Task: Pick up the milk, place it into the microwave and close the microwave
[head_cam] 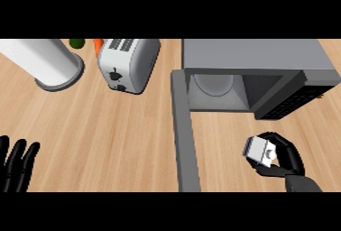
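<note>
Right hand (pixel 291 159) sits lower right of frame, fingers and thumb curled round the milk (pixel 259 151). Milk is a small white carton, tilted, on the left side of the hand, partly covered by the fingers. Can't tell if it's lifted off the counter (pixel 100 135) or touching it. Carton is outside the microwave (pixel 253 54), below its opening and to the right of the door (pixel 187 144). Microwave is upper right, grey box, cavity facing down-frame and open. Door is swung fully out, seen edge-on as a long grey strip running from the cavity's left corner down to the lower edge of the frame. Round pale turntable (pixel 214 84) shows inside the cavity, nothing on it that I can see. Black control panel (pixel 293 102) is at the cavity's right, angled. Left hand (pixel 17 165) is at lower left edge, fingers straight and pointing up, slightly spread, holding nothing, resting well apart from everything else. Upper left: white cylinder (pixel 41 55) on a grey round base, leaning in view. Just right of it is a silver toaster (pixel 128 63), slots up, lever on the near face. Behind the toaster at the top edge are a green item (pixel 77 43) and an orange item (pixel 99 43), mostly cut off, can't identify them. Counter is light wood grain.
</note>
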You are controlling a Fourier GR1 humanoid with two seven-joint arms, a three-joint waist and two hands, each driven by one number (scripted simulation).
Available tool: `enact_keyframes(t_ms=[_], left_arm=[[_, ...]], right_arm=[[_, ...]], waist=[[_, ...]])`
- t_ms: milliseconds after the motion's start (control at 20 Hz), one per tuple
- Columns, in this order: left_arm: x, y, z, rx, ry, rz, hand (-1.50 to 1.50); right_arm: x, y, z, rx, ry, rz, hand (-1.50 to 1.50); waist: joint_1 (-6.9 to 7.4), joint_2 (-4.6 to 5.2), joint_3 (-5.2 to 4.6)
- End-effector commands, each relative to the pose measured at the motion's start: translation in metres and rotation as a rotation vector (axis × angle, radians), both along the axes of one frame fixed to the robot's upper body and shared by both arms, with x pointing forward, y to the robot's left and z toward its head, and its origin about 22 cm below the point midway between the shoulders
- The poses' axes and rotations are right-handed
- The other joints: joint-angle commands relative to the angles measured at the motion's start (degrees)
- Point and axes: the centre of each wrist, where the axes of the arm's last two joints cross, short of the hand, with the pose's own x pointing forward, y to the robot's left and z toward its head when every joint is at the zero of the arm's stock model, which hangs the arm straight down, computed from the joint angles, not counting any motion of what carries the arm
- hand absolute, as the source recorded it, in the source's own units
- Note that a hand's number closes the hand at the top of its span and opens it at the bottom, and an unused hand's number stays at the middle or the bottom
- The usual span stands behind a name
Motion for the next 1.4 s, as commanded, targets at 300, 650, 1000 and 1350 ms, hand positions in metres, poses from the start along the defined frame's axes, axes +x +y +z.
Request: enact_keyframes(t_ms=[300,650,1000,1350], left_arm=[[-0.005,0.006,-0.006,0.010,0.023,0.035,-1.50],[-0.004,0.011,-0.012,-0.023,0.023,0.042,-1.50],[-0.003,0.011,-0.003,-0.033,0.039,0.043,-1.50],[-0.015,0.049,-0.008,-0.002,0.035,0.053,-1.50]], right_arm=[[-0.010,0.031,-0.003,0.168,-0.171,0.152,1.50],[-0.014,0.068,0.022,0.138,-0.197,0.087,1.50],[0.030,0.126,0.075,0.075,-0.237,0.053,1.50],[0.062,0.157,0.112,-0.049,-0.213,0.018,1.50]], waist=[[-1.09,-0.35,-0.05],[-1.07,-0.31,-0.09],[-0.75,-0.16,-0.04],[-0.04,-0.21,-0.10]])
